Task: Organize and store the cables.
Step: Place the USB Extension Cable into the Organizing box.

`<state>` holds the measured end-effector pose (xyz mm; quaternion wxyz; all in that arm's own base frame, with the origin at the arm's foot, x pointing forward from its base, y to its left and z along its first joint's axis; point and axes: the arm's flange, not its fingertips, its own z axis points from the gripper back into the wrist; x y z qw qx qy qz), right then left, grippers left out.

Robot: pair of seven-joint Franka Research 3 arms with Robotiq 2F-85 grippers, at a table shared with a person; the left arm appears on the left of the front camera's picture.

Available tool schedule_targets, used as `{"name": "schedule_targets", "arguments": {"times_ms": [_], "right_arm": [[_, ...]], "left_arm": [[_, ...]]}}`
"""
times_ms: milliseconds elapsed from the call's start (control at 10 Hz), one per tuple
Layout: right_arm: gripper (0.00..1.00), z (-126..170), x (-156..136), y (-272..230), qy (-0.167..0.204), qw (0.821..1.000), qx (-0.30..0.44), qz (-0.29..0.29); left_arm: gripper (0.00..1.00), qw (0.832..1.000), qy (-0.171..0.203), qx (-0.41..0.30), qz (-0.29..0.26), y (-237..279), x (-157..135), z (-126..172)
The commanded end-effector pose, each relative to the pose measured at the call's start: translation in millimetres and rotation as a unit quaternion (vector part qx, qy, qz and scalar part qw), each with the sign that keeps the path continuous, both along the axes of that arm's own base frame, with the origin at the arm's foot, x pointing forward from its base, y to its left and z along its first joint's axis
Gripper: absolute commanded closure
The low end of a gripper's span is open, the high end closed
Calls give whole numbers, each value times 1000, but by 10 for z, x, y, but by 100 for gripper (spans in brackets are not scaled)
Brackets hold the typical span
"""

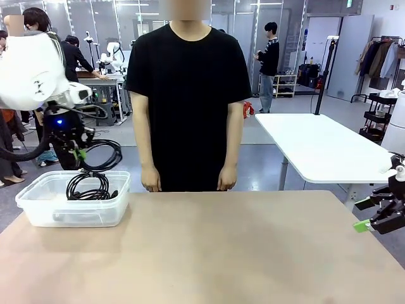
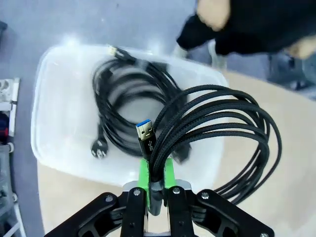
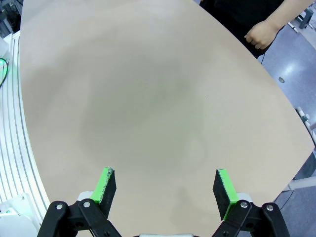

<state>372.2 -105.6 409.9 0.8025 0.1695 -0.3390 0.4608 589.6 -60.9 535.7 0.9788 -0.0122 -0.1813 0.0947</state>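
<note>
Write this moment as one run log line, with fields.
left gripper: shut on braided cable coil, above clear bin | bin: one coil inside | right gripper: open, empty

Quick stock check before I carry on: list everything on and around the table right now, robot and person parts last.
braided cable coil: one, black, blue-tipped USB plug, gripped above the bin
coiled cable: at least one, black, lying inside the bin
bin: one, clear plastic, table's left end
table: one, tan, bare elsewhere
left claw: shut on the braided cable coil
right claw: open, over bare table at the right
person's hands: two, at far edge
</note>
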Motion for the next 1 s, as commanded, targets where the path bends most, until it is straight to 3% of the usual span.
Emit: {"name": "schedule_targets", "arguments": {"times_ms": [0,400,600,800,900], "right_arm": [[0,-7,10,-5,-3,1000,5,1],[0,-7,10,-5,-3,1000,5,1],[0,-7,10,-5,-3,1000,5,1],[0,-7,10,-5,-3,1000,5,1],[0,-7,10,-5,-3,1000,5,1]], "left_arm": [[86,999,-22,-3,32,103,223,-299],[86,998,24,5,50,501,517,-786],[86,996,52,14,70,571,602,-940],[86,996,58,13,67,593,644,-1005],[55,996,62,14,63,600,626,-998]]}}
